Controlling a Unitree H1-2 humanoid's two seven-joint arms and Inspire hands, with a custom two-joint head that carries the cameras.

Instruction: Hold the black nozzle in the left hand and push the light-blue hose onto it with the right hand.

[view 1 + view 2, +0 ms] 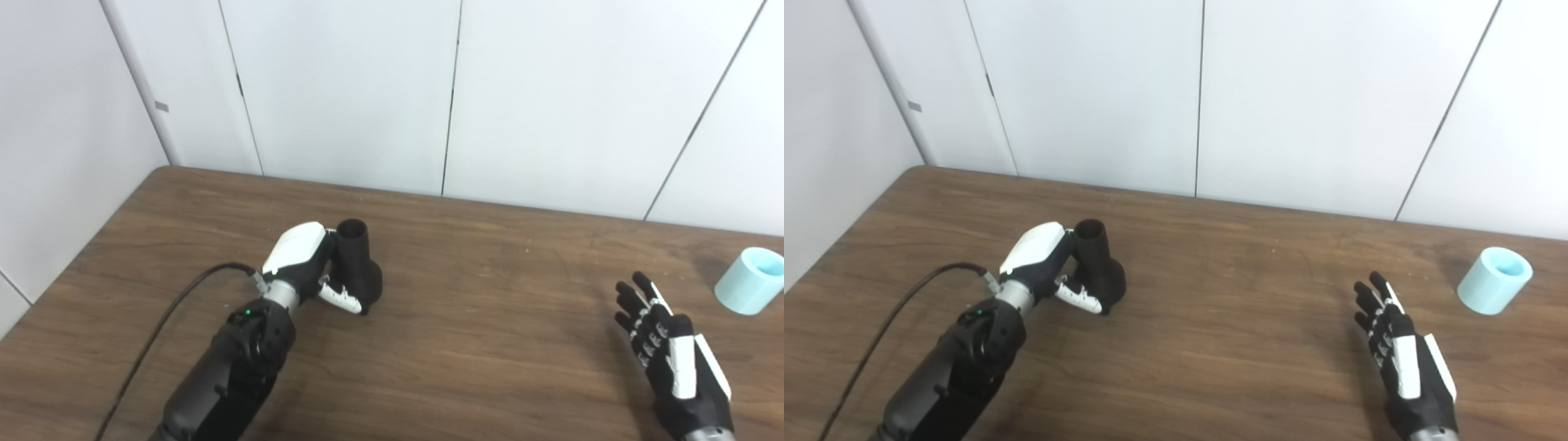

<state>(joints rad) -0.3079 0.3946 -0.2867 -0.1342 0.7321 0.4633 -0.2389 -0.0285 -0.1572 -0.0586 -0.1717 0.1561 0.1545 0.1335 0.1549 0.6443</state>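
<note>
Right hand (1402, 361): we are holding it open at lower right, fingers spread, empty.
Left hand (303, 263): we are gripping the black nozzle (360, 263), centre-left.
Light-blue hose (1494, 280): lying on the bench (1243, 294), far right.

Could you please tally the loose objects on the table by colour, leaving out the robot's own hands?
Black: 1, the nozzle, gripped by the left hand.
Light blue: 1, the hose piece, lying beyond the open right hand.
Total: 2
</note>
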